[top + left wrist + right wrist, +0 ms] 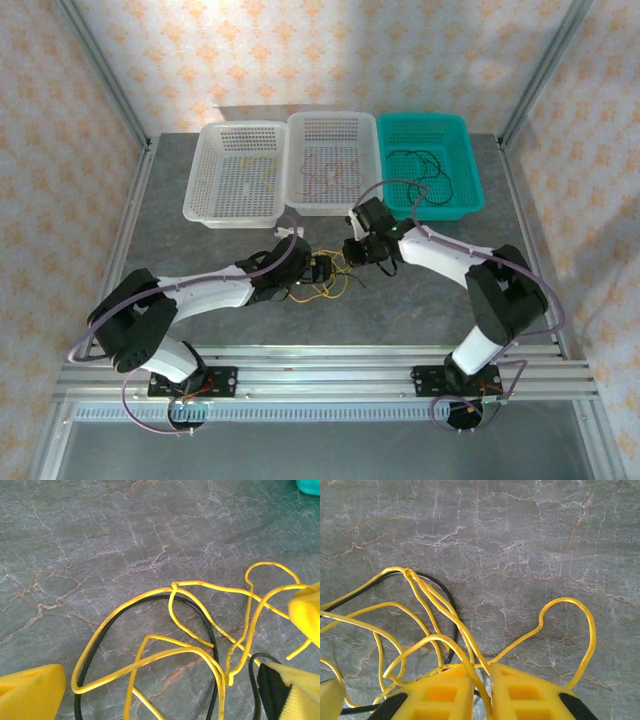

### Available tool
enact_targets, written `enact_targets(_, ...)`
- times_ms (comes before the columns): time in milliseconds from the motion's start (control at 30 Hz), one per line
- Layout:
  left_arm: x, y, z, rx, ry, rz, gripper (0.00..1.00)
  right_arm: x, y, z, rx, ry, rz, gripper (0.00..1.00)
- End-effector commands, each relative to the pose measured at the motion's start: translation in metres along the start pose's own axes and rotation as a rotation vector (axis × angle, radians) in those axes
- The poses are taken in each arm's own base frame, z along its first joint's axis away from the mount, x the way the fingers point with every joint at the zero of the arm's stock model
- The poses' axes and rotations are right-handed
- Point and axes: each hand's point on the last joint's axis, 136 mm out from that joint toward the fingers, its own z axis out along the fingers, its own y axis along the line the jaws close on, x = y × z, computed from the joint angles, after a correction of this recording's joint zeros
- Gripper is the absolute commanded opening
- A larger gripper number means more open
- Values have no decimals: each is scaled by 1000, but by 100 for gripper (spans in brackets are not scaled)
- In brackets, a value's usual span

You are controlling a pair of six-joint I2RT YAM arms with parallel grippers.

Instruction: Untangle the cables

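Right gripper (482, 667) is clenched on the yellow cable (565, 599): its two yellow fingers (440, 690) stand almost together and strands of that cable pass through the narrow slot between them. Seen from above, it (352, 255) sits low over the middle of the grey stone-patterned table (200, 250), facing the left gripper (322, 268), which is just beside it. Left gripper (160, 680) is released, its fingers (30, 690) spread wide with loops of cable lying on the table between them, none of them gripped. Along the far edge of the table three baskets stand side by side: a white basket (235, 205) on the left, a second white basket (325, 205) in the middle and a teal basket (445, 208) on the right. A pink cable (325, 170) lies loosely coiled in the middle one, and a thin black one (420, 165) lies in the teal one. On the table between the grippers, the yellow cable (335, 285) is looped over itself several times and entwined with a black cable (451, 602) whose arc runs alongside one yellow strand.
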Motion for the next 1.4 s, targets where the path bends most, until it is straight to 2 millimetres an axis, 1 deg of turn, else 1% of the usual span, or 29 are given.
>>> enact_targets(0,-5,3,5,-29,0,16,99,-11,8,-17,-20,-64,-19,13)
enact_targets(67,-2,6,7,-42,9,16,99,-15,7,-24,-8,-79,-21,11)
enact_targets(233,6,15,10,-68,19,18,99,-31,11,-48,9,-148,-40,9)
enact_targets(400,12,21,14,-94,38,30,99,-44,6,-67,67,-202,-54,5)
enact_targets(533,17,26,15,-108,47,33,99,-54,7,-84,88,-241,-60,4)
enact_targets(633,20,30,17,-123,53,39,99,-60,7,-96,107,-265,-74,4)
enact_targets(767,19,29,15,-111,46,30,99,-64,6,-110,131,-287,-91,2)
enact_targets(867,9,21,5,-59,-4,16,99,-68,5,-121,146,-323,-99,0)
enact_targets(967,-11,7,-12,8,-81,14,99,-72,1,-131,174,-364,-99,0)
enact_targets(1067,-32,-6,-33,69,-158,13,99,-78,-1,-144,193,-418,-88,0)
enact_targets(1233,-66,-22,-74,156,-297,21,99,-90,9,-169,151,-517,-72,0)
enact_targets(1367,-93,-23,-102,156,-390,25,99,-100,24,-182,80,-572,-82,0)
